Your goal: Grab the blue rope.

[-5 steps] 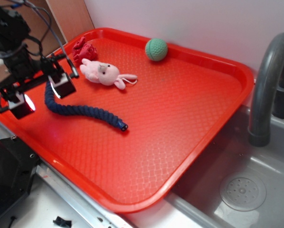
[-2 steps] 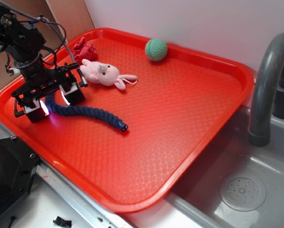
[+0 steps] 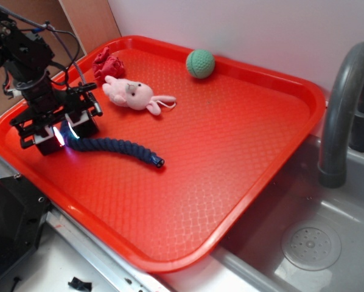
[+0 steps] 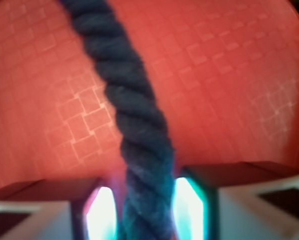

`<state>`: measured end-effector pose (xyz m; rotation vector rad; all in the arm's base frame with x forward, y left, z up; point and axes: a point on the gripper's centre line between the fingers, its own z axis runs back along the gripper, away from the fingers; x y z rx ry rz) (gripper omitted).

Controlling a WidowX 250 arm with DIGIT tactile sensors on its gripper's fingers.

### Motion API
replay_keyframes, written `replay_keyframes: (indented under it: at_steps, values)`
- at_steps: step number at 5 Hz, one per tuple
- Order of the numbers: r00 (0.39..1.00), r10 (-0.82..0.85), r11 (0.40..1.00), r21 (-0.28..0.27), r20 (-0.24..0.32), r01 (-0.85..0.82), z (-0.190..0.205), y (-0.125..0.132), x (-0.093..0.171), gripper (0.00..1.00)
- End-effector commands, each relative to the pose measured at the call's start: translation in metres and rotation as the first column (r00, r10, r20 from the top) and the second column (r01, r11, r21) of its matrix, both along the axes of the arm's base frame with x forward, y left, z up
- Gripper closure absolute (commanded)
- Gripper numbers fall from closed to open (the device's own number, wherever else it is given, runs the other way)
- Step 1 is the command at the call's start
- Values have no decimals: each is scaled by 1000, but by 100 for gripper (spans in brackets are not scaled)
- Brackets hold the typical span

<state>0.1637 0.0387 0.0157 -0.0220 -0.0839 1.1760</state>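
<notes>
The blue rope (image 3: 118, 146) is a thick navy twisted cord lying on the red tray (image 3: 231, 152), with its capped end toward the tray's middle. My gripper (image 3: 63, 137) is down at the rope's left end, near the tray's left rim. Its jaws have closed in on the rope from both sides. In the wrist view the rope (image 4: 134, 110) runs up from between the two glowing pads (image 4: 189, 207), and the gripper (image 4: 144, 212) presses on it. The rope's left tip is hidden behind the fingers.
A pink plush bunny (image 3: 133, 94) lies just behind the gripper. A red crumpled cloth (image 3: 107, 64) is in the tray's far left corner and a green ball (image 3: 200, 63) at the back. A sink (image 3: 310, 231) with a grey faucet (image 3: 343, 109) lies to the right.
The gripper has come down over the rope's left end and its fingers have narrowed around it. The rope's left curve now lies between the fingers.
</notes>
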Motion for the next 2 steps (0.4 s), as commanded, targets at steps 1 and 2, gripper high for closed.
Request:
replay_keyframes:
  at_steps: [1,2]
  values:
    - [868,-495,862,103,-44,496,62,-32,26,100]
    - [717,-696,717,10,-39,697,104,-72,31,100]
